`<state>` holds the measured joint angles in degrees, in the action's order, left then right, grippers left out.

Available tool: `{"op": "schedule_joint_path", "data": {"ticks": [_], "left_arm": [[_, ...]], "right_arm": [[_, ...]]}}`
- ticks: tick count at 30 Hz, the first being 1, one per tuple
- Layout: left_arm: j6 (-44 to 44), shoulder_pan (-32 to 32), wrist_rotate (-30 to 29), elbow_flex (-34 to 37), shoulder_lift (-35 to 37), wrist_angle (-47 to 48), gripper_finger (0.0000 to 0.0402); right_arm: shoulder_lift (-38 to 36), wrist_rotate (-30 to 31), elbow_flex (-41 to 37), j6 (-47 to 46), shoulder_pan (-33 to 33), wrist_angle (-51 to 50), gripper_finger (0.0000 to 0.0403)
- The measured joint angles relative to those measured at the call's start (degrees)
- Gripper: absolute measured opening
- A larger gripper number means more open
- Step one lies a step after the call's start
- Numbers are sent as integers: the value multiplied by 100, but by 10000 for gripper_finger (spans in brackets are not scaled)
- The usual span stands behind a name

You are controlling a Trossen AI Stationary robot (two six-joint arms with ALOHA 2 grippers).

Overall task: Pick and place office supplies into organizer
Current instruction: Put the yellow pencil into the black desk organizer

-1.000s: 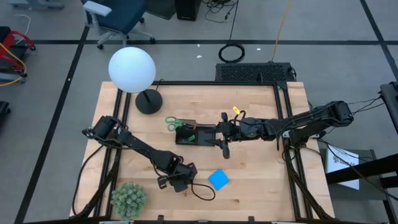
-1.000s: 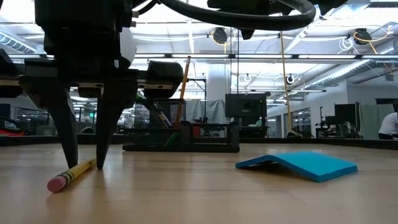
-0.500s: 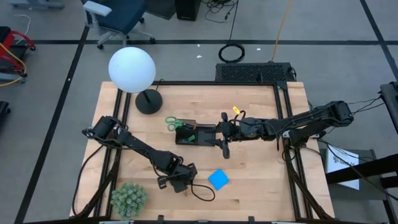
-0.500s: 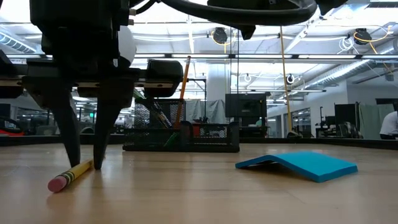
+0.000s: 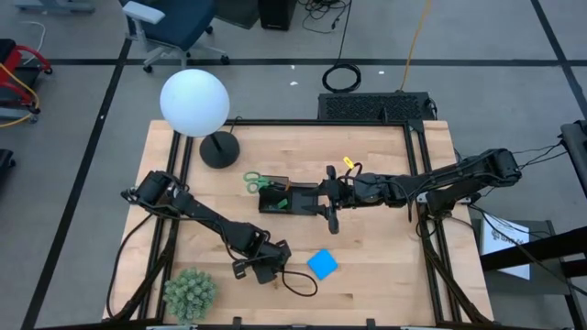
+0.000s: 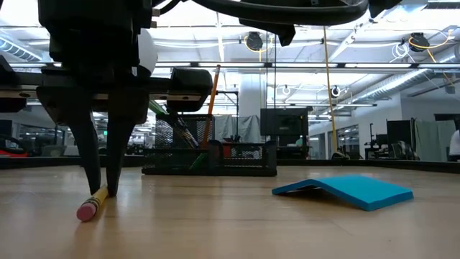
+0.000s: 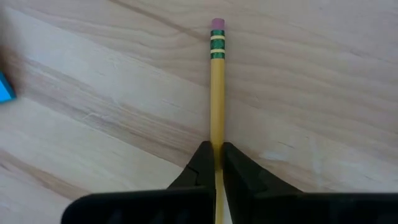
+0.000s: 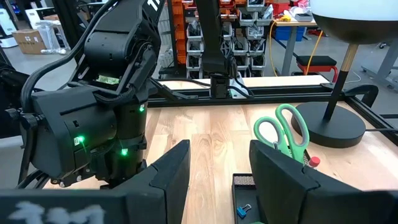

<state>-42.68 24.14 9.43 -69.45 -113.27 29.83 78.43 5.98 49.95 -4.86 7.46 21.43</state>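
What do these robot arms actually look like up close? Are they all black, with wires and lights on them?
Both arms are matte black and jointed, trailing loose black cables. The left gripper has two slim fingers tapering to points. The right gripper has the same slim, tapering black fingers. The left arm's boxy wrist housing glows with small green lights.

Two pencils [image 7: 217, 93], one scissors [image 8: 283, 132], one blue pad [image 6: 343, 191], one organizer [image 5: 286, 198].

- No readable words, brands or numbers anywhere on the table.
- White markings on the dark arm housing [image 8: 152, 5] beyond the right pincer [image 8: 214, 165]: cut off at the edge, not legible.
- Pencil [image 7: 217, 93] clamped in the left pincer [image 7: 217, 163]: only green and yellow bands near the eraser, no lettering visible.
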Motion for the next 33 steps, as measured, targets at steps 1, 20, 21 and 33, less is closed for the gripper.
{"op": "schedule_joint_path", "data": {"ticks": [1,20,21,33], "left_arm": [[12,0,-3,0,1,8,4],[277,-1,-226,19,268,306,0],[297,-16,-280,29,332,362,0],[632,-83,-730,24,625,894,0]], "right_arm": [[0,0,0,-1,0,0,155],[0,-1,-2,-2,0,3,155],[0,0,-2,0,0,7,155],[0,-2,-2,0,0,13,155]]}}
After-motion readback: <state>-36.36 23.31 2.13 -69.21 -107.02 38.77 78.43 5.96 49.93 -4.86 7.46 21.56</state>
